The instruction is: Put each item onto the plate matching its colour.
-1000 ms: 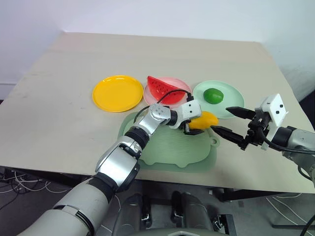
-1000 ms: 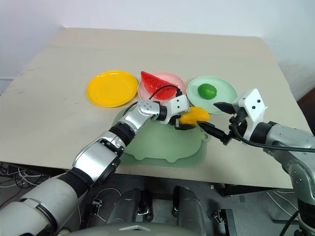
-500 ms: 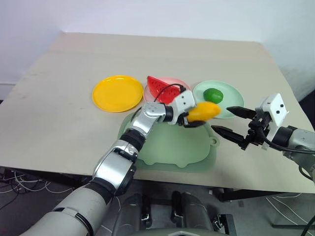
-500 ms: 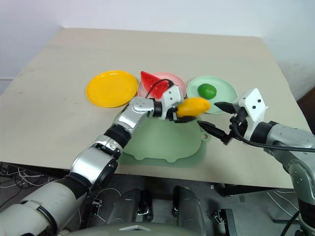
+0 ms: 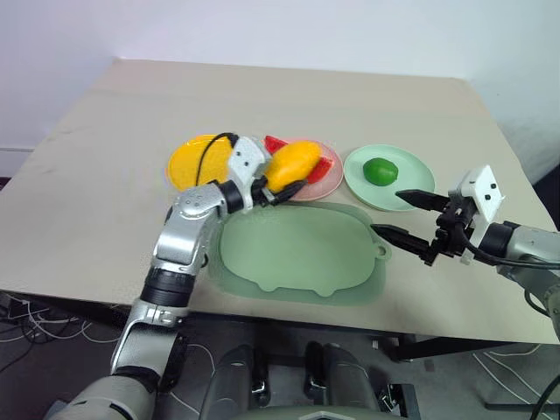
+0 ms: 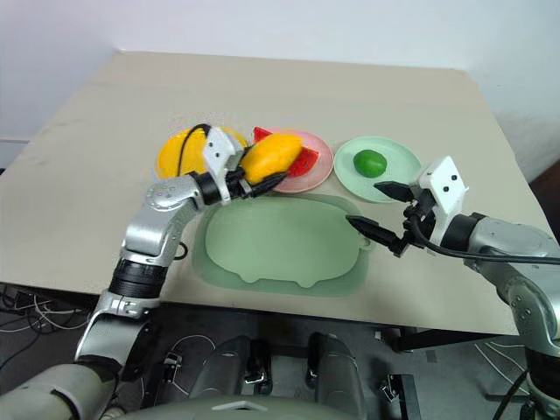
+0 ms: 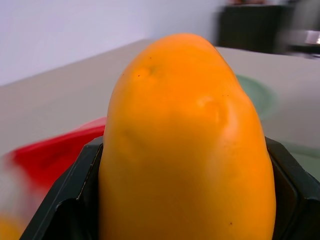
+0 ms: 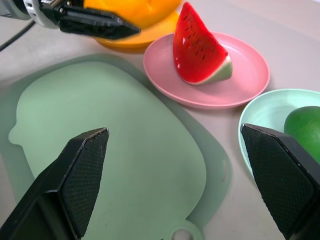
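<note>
Nearest the robot, a grey-green tray (image 5: 302, 258) with rounded corners lay on the beige table (image 5: 105, 201). Beside its right edge the right gripper (image 5: 404, 217) hung above the table, its arm reaching in from the right, its two black fingers spread wide and holding nothing.

The left arm was bent upward from the table's front edge, forearm angled toward the plates. The left gripper (image 5: 269, 188) was clamped on the yellow mango (image 5: 292, 164), carried in the air over the gap between the pink plate (image 5: 328, 179) and the yellow-orange plate (image 5: 188, 162). The mango and gripper hid much of both plates and most of the red watermelon wedge (image 8: 200, 50), which sat on the pink plate. In the left wrist view the mango blocked nearly everything beyond it.

Further right, the green lime (image 5: 380, 170) rested on the pale mint plate (image 5: 411, 175).
</note>
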`<state>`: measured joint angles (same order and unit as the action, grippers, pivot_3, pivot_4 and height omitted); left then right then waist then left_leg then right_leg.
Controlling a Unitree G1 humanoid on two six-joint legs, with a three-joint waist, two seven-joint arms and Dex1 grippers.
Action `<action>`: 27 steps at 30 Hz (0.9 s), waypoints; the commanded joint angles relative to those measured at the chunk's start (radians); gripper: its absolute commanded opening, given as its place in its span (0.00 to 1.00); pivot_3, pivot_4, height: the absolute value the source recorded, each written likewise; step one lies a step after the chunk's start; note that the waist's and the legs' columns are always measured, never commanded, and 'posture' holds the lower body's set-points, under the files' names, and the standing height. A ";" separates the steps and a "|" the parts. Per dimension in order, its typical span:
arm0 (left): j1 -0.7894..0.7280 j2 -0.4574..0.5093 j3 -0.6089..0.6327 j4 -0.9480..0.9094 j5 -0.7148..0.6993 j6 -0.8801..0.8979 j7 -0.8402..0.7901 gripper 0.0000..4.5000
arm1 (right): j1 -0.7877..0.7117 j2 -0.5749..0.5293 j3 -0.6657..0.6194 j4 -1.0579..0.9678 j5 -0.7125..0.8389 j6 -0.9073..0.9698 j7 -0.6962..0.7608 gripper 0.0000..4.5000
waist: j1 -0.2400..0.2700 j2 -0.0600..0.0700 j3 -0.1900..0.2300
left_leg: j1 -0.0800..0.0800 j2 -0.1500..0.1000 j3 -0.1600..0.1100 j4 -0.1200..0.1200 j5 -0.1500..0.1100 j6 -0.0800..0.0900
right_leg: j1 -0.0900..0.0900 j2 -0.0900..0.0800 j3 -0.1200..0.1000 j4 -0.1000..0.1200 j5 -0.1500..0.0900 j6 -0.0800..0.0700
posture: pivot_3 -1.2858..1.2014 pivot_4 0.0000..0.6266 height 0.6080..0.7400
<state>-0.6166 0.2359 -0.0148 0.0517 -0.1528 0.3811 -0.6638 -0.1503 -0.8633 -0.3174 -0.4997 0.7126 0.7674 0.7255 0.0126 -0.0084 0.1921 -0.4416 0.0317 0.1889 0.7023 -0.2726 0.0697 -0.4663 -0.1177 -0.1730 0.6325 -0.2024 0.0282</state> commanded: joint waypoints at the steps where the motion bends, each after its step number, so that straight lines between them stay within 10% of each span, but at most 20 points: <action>1: 0.023 -0.004 0.041 -0.047 -0.007 0.047 0.102 0.74 | -0.051 0.000 0.013 0.022 -0.010 -0.034 0.015 1.00 | -0.001 0.000 0.000 | 0.000 0.000 0.000 0.000 0.002 -0.003 | 0.000 0.000 0.000 0.000 0.000 0.000 | 0.52 0.24 0.67; 27: -0.193 0.091 0.212 0.453 -0.005 -0.014 0.394 0.74 | -0.101 -0.003 0.062 0.077 -0.065 -0.067 0.067 1.00 | 0.001 0.000 0.000 | -0.001 0.000 0.001 0.000 0.002 -0.004 | -0.001 0.000 0.000 0.000 0.004 0.000 | 0.52 0.24 0.67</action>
<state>-0.7651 0.3230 0.1909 0.4696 -0.1613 0.3749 -0.2860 -0.2382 -0.8632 -0.2408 -0.4069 0.6491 0.7158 0.7912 0.0140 -0.0087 0.1919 -0.4424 0.0315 0.1895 0.7023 -0.2702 0.0656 -0.4671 -0.1181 -0.1732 0.6324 -0.1978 0.0280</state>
